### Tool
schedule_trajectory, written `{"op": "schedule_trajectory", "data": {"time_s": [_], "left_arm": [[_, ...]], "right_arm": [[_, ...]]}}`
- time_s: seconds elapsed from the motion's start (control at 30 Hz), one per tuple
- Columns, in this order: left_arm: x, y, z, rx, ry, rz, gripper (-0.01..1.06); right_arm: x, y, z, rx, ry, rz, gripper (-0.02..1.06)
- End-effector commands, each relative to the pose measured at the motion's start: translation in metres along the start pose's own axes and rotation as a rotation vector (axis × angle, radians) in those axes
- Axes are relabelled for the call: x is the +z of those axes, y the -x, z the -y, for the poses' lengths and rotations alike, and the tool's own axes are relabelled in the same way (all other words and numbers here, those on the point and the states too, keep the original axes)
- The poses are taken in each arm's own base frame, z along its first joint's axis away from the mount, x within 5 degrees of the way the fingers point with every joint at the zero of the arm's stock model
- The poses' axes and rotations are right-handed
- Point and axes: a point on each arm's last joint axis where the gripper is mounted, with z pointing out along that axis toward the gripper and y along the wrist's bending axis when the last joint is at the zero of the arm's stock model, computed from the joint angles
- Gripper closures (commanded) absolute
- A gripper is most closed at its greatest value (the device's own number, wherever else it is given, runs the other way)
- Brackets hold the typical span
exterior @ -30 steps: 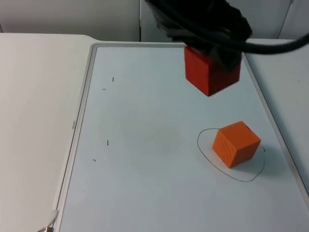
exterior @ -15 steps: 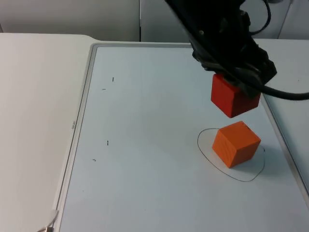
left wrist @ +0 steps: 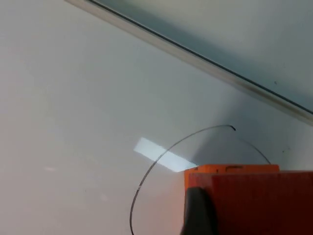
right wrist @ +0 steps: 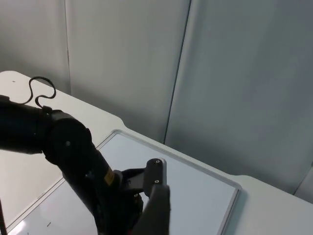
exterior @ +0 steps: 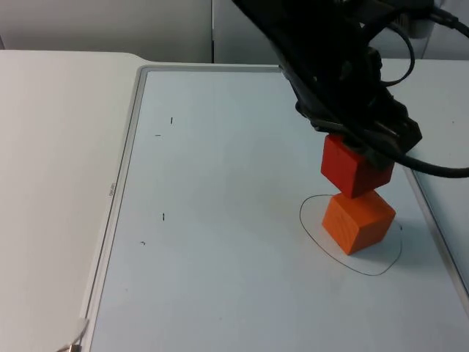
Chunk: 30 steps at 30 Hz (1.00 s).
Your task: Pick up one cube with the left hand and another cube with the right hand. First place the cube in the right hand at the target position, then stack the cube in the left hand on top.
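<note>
Overhead, the left pincer (exterior: 364, 149) grips a red cube (exterior: 354, 168) directly above an orange cube (exterior: 357, 219), which sits inside a drawn circle (exterior: 316, 238) at the right of the white surface (exterior: 220, 220); whether the cubes touch is unclear. From the left wrist, red cube (left wrist: 254, 203) overlaps orange cube (left wrist: 230, 169). From the right wrist, the left arm (right wrist: 73, 161) appears; the right pincer's state cannot be told.

Red cube (exterior: 354, 170) hides orange cube's (exterior: 359, 221) top

Red cube (exterior: 355, 166) above orange cube (exterior: 357, 218); black-penned circle (exterior: 315, 235) on white board (exterior: 220, 220).
</note>
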Motion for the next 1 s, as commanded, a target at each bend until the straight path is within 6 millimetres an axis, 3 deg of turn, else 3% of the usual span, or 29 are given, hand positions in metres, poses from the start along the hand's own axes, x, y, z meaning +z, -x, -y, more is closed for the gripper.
{"op": "schedule_trajectory", "data": {"time_s": [0.0, 0.97], "left_arm": [[-0.001, 0.006, 0.007, -0.009, 0.008, 0.021, 0.85], [0.025, -0.004, 0.016, -0.005, 0.0, -0.034, 0.85]], "right_arm": [[0.001, 0.0, 0.0, -0.002, -0.002, 0.011, 0.25], [0.001, 0.0, 0.001, -0.011, -0.014, 0.01, 0.25]]}}
